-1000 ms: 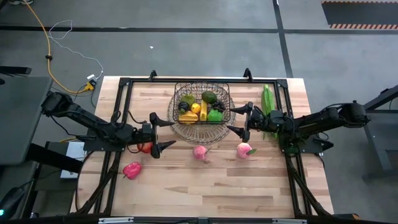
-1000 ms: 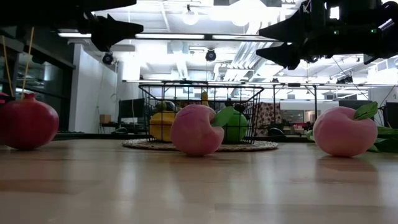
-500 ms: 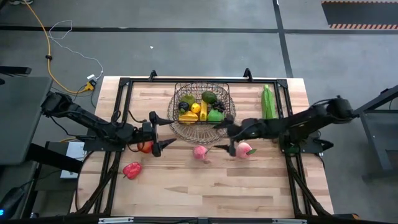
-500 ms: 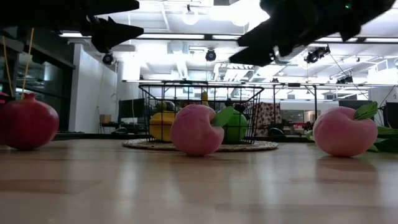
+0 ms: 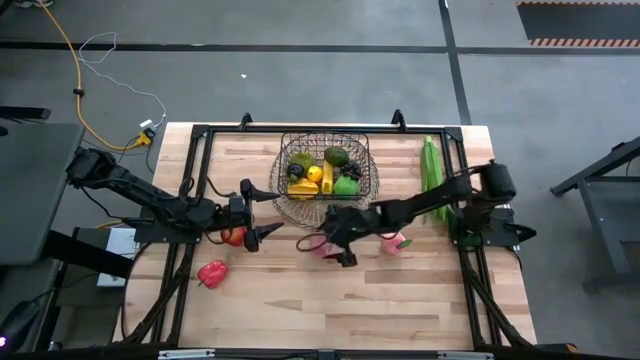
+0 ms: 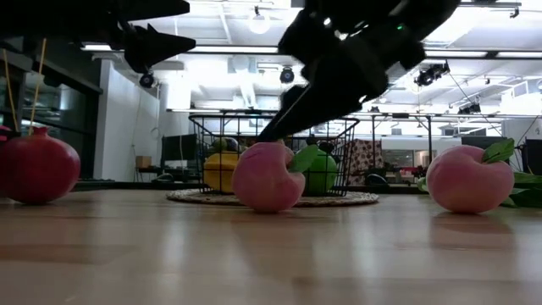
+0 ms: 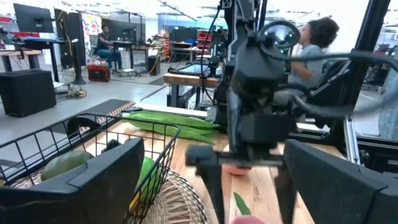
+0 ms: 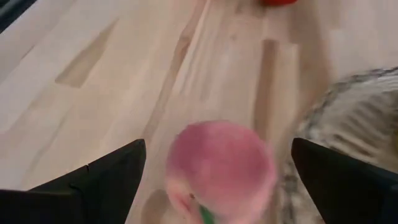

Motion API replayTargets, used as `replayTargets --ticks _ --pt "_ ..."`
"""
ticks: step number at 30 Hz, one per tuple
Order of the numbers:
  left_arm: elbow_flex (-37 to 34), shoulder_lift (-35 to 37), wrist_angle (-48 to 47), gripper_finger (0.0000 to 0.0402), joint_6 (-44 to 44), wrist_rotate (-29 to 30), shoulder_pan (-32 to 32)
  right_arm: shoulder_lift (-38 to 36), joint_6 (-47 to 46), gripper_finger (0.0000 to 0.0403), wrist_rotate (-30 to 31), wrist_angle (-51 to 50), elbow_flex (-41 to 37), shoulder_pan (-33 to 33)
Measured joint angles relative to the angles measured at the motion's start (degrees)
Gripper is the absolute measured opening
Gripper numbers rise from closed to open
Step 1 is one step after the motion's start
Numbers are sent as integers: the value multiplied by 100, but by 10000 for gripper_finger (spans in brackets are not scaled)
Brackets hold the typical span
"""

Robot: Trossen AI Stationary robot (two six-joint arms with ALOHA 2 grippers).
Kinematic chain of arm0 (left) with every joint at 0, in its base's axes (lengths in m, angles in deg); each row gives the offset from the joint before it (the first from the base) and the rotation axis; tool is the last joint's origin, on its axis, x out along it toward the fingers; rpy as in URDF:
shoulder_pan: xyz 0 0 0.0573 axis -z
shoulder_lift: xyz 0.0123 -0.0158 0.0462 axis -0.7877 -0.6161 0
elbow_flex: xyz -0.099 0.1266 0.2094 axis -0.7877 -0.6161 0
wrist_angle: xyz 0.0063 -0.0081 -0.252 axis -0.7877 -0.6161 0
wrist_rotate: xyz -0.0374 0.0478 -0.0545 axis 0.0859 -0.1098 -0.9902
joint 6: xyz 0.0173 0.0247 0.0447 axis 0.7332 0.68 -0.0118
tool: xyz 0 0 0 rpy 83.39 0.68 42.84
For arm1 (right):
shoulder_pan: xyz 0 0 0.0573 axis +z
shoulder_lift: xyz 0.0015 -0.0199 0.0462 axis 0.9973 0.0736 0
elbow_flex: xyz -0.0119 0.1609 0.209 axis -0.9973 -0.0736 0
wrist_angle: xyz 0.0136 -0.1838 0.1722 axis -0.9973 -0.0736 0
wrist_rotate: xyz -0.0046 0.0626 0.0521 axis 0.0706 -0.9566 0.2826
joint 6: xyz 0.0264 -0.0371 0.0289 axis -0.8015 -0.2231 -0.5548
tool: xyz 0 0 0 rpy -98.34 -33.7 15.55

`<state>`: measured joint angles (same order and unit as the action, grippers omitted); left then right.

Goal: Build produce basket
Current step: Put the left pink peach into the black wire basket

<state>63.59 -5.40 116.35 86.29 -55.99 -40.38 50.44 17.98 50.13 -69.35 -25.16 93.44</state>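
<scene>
From above I see my right gripper point(image 5: 327, 244) over a pink peach point(image 5: 320, 245) just in front of the basket point(image 5: 326, 178) on the table point(image 5: 400, 300), fingers apart. The left gripper point(image 5: 262, 214) hangs beside the basket, fingers apart. Low down, the peach point(image 6: 268, 176) sits untouched. In the right wrist view it lies between my spread fingers point(image 8: 99, 177).

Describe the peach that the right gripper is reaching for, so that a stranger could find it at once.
Find the wire basket at the far middle of the table. Two pink peaches lie on the wood just in front of it. The wanted peach is the one nearer the table's middle, under the open right gripper; the other peach lies uncovered, nearer the long green husk.
</scene>
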Motion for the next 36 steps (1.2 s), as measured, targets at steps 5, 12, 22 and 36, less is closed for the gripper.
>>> replayTargets --ticks 5,12,22,36 --pt "0 -2 -24 376 0 -2 0 544 -6 392 -267 -479 491 0" --pt "0 -2 -98 376 0 0 0 920 -148 392 -145 -1088 754 -32" --pt "0 -2 -95 376 0 6 0 920 -144 392 -106 -894 754 -55" --pt "0 -2 -96 376 0 22 0 917 -146 328 -106 -678 754 -52"
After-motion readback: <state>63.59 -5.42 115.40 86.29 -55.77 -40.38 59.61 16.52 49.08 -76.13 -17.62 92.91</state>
